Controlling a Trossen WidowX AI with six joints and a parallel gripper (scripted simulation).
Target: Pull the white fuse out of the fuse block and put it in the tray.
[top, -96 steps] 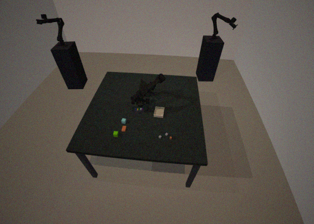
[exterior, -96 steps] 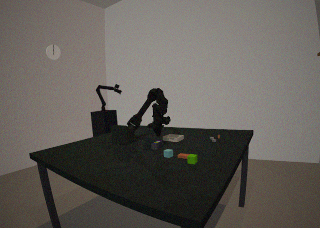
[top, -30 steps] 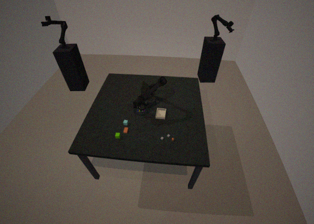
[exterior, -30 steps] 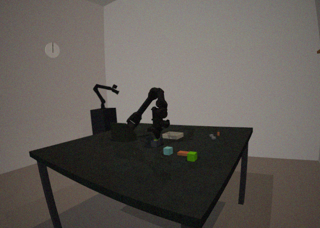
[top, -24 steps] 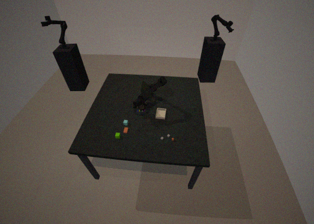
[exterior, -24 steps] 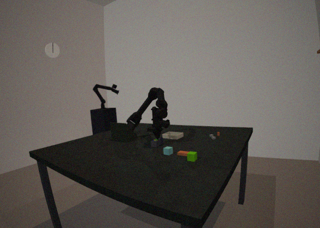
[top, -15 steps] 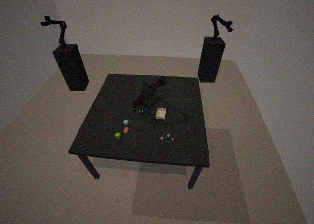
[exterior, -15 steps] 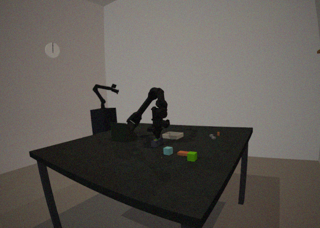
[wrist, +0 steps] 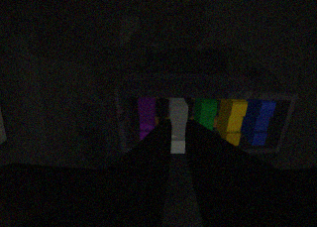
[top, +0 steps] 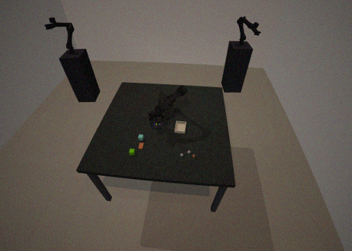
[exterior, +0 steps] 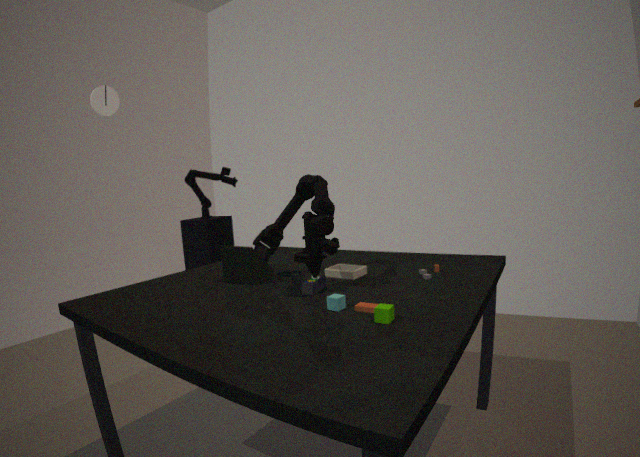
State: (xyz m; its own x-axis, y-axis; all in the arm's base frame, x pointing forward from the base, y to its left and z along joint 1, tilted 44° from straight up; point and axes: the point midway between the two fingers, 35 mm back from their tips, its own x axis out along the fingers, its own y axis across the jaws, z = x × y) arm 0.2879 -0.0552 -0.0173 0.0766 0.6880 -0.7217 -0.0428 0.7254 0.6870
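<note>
We see the end effector (wrist: 177,148) clamped on the white fuse (wrist: 177,123), its two dark fingers pressing the fuse from either side in the wrist view. The white fuse stands upright in the fuse block (wrist: 283,123), in a row with the purple fuse (wrist: 147,118) just to its left and the green fuse (wrist: 206,112), yellow fuse (wrist: 236,119) and blue fuse (wrist: 262,123) to its right. From the exterior view the arm (exterior: 289,212) reaches down steeply onto the block. The tray (top: 180,127) sits on the tabletop (top: 119,163) just beside the block. Nearer the front lie a cyan cube (top: 140,136), an orange block (top: 140,145) and a green cube (top: 131,151), well apart from the tray.
</note>
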